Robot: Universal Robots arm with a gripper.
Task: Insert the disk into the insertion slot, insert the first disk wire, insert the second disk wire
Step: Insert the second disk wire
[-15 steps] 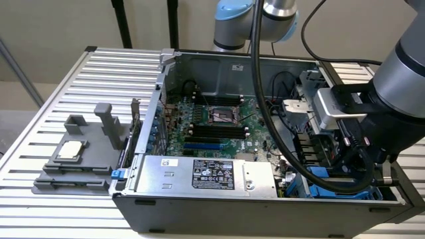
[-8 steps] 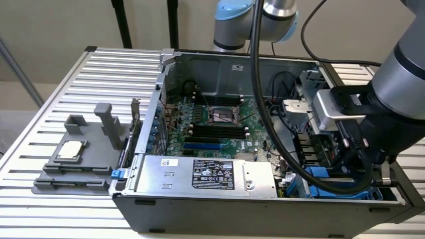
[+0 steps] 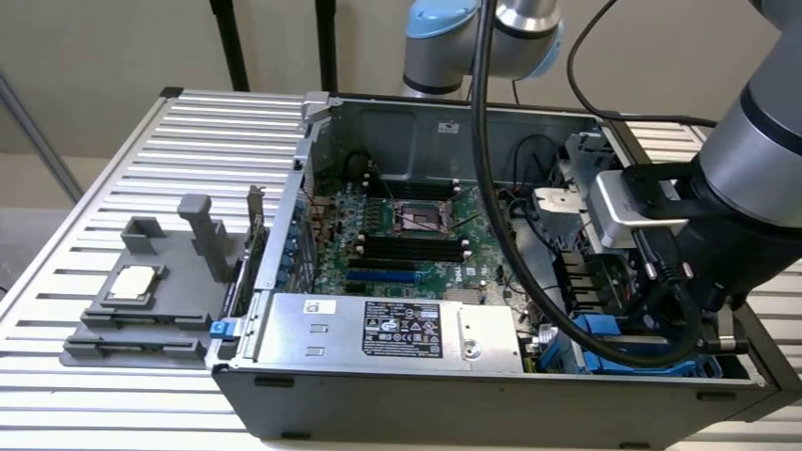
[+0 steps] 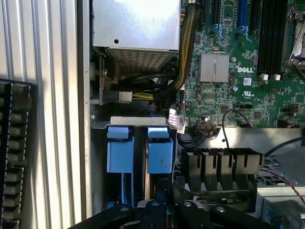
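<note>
Wrist view, nearest first: gripper (image 4: 157, 212) dark fingers sit low over the insertion slot (image 4: 138, 152), right above the two bright blue carrier fronts. The fingers are nearly closed, but can't tell whether they grip anything; tips are cut off at the frame edge.

The disk (image 4: 159, 155) looks already seated in the bay, blue frame flush beside a second blue carrier at its 9 o'clock. My read: insertion step done or nearly done. No wire visibly in the gripper, so both wire steps look still open, though the connectors are hidden.

Further out: loose white plug (image 4: 125, 96) and cable bundle at 12 o'clock of the bay, then the power supply (image 4: 136, 24) and motherboard (image 4: 238, 71).

Exterior view: the arm (image 3: 752, 188) reaches into the case (image 3: 501, 395) at its 4 o'clock corner, blue bay (image 3: 614, 338) under it.
</note>
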